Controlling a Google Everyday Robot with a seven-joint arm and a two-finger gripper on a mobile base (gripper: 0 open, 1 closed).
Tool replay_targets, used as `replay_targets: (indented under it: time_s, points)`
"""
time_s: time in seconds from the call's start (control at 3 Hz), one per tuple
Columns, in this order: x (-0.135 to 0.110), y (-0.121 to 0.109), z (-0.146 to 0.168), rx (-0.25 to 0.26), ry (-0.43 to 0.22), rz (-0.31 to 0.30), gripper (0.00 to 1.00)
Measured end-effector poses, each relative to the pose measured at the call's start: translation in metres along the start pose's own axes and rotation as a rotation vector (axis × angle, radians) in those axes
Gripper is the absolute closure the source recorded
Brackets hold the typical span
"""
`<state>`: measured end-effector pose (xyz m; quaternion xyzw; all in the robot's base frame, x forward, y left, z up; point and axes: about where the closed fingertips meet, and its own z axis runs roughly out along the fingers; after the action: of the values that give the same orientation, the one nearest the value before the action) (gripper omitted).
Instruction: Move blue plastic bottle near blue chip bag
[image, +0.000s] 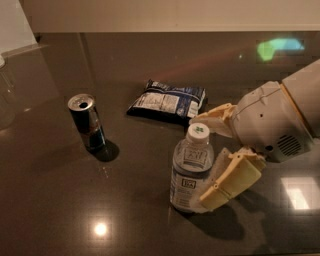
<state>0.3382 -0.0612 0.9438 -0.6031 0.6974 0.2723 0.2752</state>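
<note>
The blue plastic bottle (189, 172) stands upright on the dark table, with a white cap and a pale label. The blue chip bag (167, 99) lies flat behind it, a short gap away. My gripper (204, 159) comes in from the right and is open, with its jaws on either side of the bottle. The near finger (229, 182) lies against the bottle's right front side. The far finger (216, 117) reaches behind the cap and stands apart from the bottle.
A dark metal can (87, 121) stands upright to the left of the bag. The dark glossy table (60, 210) shows light reflections. A clear container edge (4, 95) shows at the far left. The back wall runs along the top.
</note>
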Motion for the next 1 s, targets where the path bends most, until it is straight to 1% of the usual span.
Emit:
replay_targets:
  time_s: [0.33, 0.67, 1.0]
  points:
    - [-0.006, 0.002, 0.006, -0.005, -0.023, 0.001, 0.42]
    - [-0.010, -0.001, 0.003, 0.009, -0.036, 0.006, 0.64]
    - [-0.015, -0.023, -0.018, 0.085, -0.053, 0.031, 0.88]
